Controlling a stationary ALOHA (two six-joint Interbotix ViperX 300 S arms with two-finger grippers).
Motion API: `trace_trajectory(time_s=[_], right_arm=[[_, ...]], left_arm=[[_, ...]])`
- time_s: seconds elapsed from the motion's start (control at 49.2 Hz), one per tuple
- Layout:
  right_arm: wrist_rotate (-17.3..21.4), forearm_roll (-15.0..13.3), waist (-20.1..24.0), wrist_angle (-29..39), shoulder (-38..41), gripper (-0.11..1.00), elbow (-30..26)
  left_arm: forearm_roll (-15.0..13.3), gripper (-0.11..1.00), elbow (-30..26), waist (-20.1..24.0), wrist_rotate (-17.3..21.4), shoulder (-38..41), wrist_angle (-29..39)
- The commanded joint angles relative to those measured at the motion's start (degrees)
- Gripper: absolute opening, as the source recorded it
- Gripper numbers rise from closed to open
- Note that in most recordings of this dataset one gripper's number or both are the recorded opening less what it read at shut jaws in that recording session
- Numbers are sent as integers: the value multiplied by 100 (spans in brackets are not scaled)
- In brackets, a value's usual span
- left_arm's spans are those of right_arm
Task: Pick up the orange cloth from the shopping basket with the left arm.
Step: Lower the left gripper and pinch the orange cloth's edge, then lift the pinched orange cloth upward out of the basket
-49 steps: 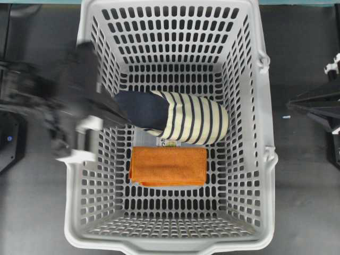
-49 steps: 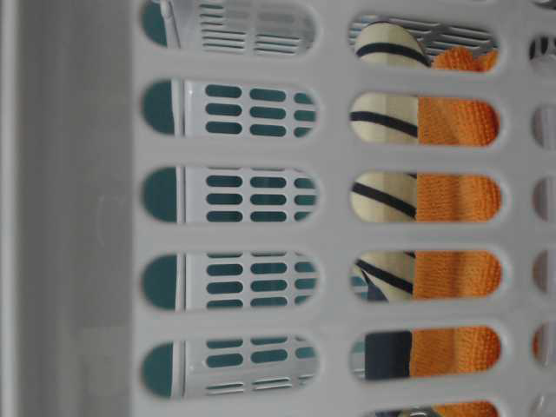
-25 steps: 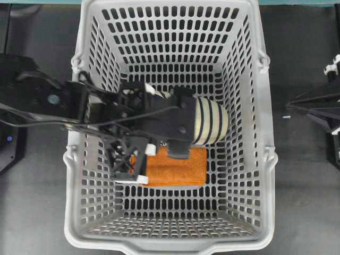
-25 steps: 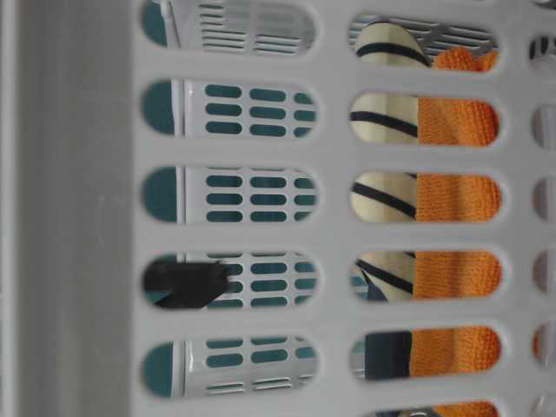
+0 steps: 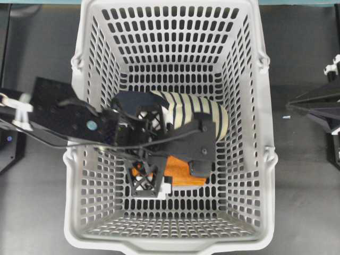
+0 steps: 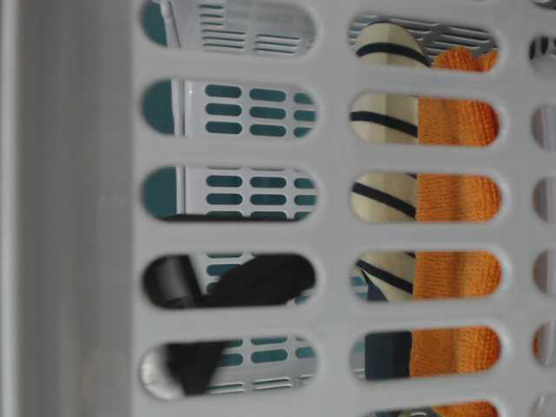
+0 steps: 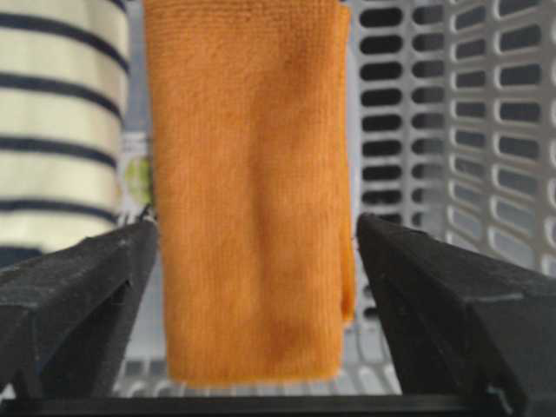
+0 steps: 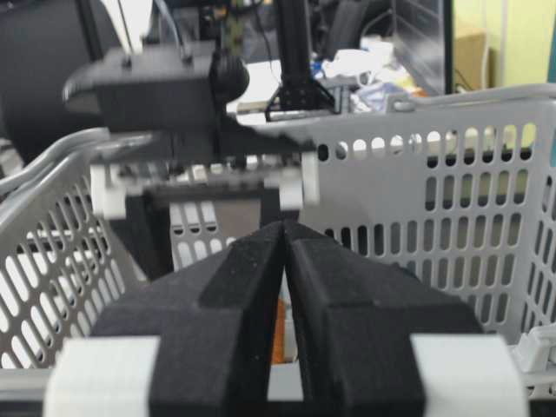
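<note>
Left gripper (image 7: pixel 252 261) spread wide over the orange cloth (image 7: pixel 248 191), one black finger (image 7: pixel 78 295) on each side of the cloth's near end, apparently clear of both long edges. Holds nothing. Reaches in over the left rim of the shopping basket (image 5: pixel 175 245), the left arm (image 5: pixel 79 125) crossing above the navy heel of the striped slipper (image 5: pixel 207 111). Right gripper (image 8: pixel 285 261) outside the basket's right wall, pads pressed together on nothing.

Cloth flat on the basket floor, about midway between the left and right walls, just beside the slipper on its front side; bare slotted floor from the cloth to the front wall, and a wide stretch behind the slipper to the back wall.

From overhead, most of the cloth hidden under the gripper frame, only a slice of orange showing. Table-level view mostly blocked by the wall, arm seen only as dark blurs through slots. Small label (image 7: pixel 135 178) between slipper and cloth, print too blurred to read.
</note>
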Motion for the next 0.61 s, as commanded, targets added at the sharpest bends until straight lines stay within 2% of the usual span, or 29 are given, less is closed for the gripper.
trace_trajectory(time_s=[0.0, 0.244, 0.589], right_arm=[[9, 26, 9, -26, 26, 0, -35], [9, 26, 26, -26, 18, 0, -26], [18, 26, 26, -53, 18, 0, 9]], left_arm=[[18, 90, 79, -35, -62, 53, -246], [18, 90, 431, -35, -325, 378, -686], [26, 86, 668, -35, -369, 413, -817]])
